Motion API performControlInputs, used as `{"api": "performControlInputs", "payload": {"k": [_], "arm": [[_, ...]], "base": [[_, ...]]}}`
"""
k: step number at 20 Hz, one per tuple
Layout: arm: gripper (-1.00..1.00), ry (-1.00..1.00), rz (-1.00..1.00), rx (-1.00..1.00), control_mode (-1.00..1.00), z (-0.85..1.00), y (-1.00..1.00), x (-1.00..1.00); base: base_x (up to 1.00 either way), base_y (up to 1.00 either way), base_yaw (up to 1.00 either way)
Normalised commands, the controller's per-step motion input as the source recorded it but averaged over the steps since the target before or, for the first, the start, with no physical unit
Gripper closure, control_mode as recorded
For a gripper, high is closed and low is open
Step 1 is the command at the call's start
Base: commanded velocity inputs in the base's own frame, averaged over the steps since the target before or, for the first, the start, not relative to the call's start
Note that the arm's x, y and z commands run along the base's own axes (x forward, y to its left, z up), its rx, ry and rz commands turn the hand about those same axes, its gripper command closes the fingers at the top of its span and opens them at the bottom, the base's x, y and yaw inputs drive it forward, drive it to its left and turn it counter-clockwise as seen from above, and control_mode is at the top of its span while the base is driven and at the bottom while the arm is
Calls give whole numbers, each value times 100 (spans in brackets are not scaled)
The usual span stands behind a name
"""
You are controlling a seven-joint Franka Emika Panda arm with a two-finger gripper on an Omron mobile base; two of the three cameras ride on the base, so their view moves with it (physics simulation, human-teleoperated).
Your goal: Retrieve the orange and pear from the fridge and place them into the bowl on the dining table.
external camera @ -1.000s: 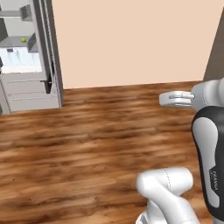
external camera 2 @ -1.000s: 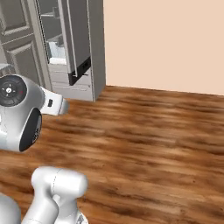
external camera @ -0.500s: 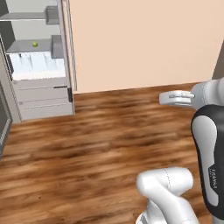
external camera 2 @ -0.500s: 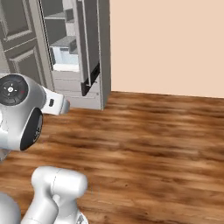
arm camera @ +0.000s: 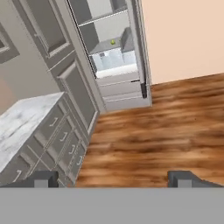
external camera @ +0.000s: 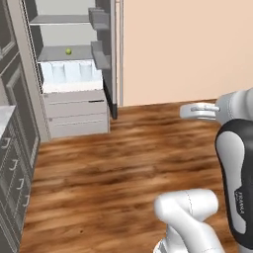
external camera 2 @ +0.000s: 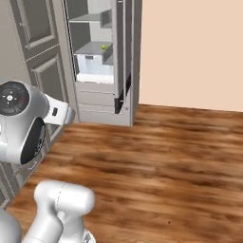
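While your gripper (arm camera: 113, 177) hangs released and empty, the tall grey-beige fridge (external camera: 74, 69) stands open. A small yellow-green pear (external camera: 68, 51) sits on its grey shelf (external camera: 59, 53).

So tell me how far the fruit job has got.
Done: the fridge stands open, with the pear in sight on a shelf. In hand: nothing; the gripper is open and empty, well short of the fridge across the wood floor. Left: reach both fruits and carry them to the bowl. I cannot spot the orange here.
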Motion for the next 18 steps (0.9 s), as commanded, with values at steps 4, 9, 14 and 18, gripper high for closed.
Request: {"api": "performControlInputs", "payload": {"k": [4, 9, 14, 18], "arm": [[-100, 0, 0, 0, 100, 0, 0, 0], [-100, 0, 0, 0, 100, 0, 0, 0], [-100, 0, 0, 0, 100, 0, 0, 0], [-100, 0, 0, 0, 100, 0, 0, 0]], "base": [[86, 84, 18], [100, 97, 14], [100, 84, 1], [94, 29, -1]]}}
